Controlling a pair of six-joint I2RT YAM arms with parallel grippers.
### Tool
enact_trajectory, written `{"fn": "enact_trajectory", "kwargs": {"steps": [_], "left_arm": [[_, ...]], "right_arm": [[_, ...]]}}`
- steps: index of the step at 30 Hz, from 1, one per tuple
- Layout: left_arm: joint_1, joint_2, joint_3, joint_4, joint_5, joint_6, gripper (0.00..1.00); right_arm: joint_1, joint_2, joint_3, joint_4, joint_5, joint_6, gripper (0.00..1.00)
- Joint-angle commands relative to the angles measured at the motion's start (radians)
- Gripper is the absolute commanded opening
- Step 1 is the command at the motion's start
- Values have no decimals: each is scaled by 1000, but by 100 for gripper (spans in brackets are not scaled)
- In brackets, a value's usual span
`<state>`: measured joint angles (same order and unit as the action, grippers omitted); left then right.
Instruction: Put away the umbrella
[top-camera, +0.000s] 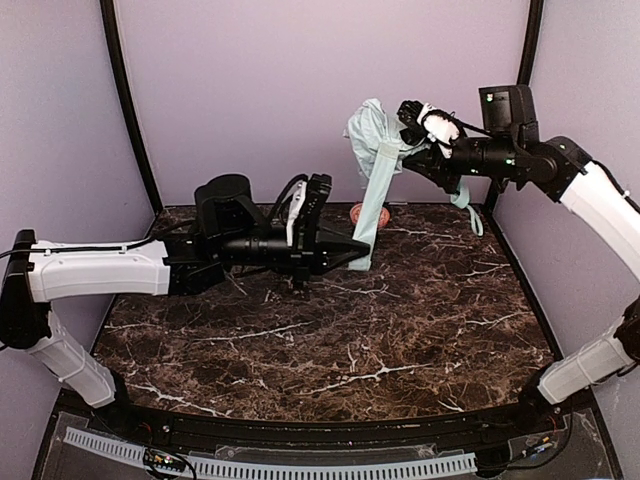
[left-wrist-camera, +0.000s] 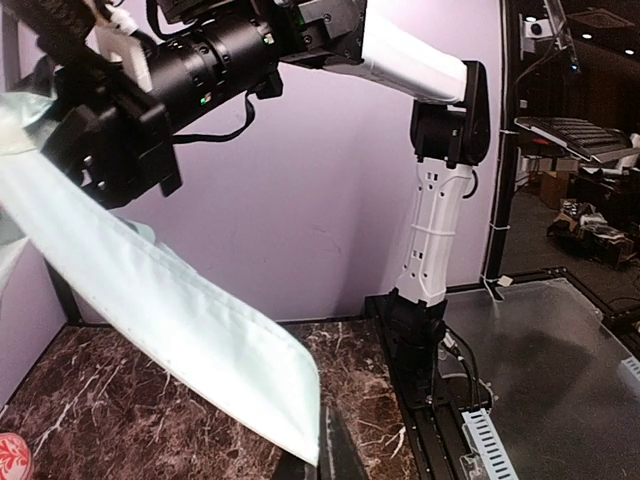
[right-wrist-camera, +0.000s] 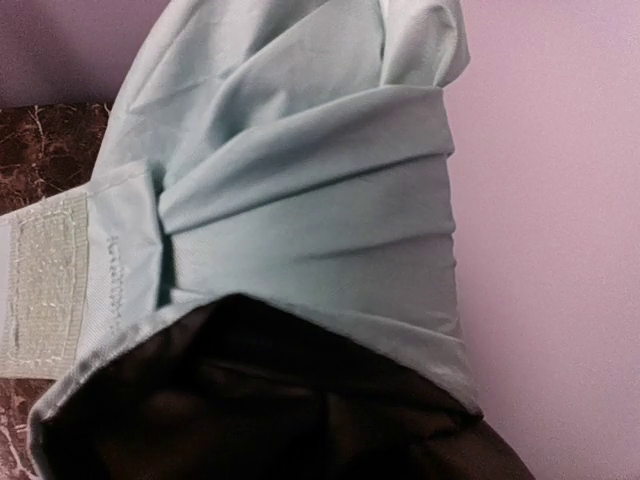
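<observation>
Hanging umbrella (top-camera: 372, 140) fabric, lower edge beside left gripper (top-camera: 360, 250)

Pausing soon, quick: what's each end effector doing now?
Left end effector: closed, pinching the lower end of fabric hanging from the umbrella.
Right end effector: closed on the umbrella's bunched top.

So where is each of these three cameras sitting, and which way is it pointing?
Top external: above and behind the arm bases, looking down on the marble table; both arms show, left end effector and right end effector on the umbrella.
Left wrist: on the left arm, facing across at the right arm; its own fingers barely show.
Right wrist: pressed close against the umbrella; own fingers hidden.
Shared: all three see the umbrella's mint fabric.
</observation>
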<state>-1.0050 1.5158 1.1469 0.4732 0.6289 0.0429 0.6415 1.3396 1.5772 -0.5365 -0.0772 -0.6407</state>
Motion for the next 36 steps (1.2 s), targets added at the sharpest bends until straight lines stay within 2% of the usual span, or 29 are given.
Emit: {"fn": "enact_trajectory", "kwargs": {"steps": [1,3,7,13,17,22,28,33,36], "left_arm": [[11,-54,-97,-59,16,25,0],[39,-37,-135,-66,13,72,0],[80,26,-85,-167,-14,184,0],[173,77,-86,-158,-75,319,0],[199,154,-12,-178,-82,415,0],[241,257,136,-233,-82,573,0],[296,294,275,-243,-67,754,0],[298,255,307,-256,-104,885,0],[290,206,292,-236,-92,885,0]], "right_arm": [[-78,-3,155,52,-240,253,0],[-77,1,177,29,-306,270,0],[-77,-19,166,6,-482,240,0],[-77,-118,50,-20,-771,109,0],[-60,-179,-53,4,-859,59,0],[78,-203,-138,-37,-718,-49,0],[338,-155,-257,-141,-424,-155,0],[389,-153,-480,-118,-303,-120,0],[392,-130,-601,-50,-298,-72,0]]}}
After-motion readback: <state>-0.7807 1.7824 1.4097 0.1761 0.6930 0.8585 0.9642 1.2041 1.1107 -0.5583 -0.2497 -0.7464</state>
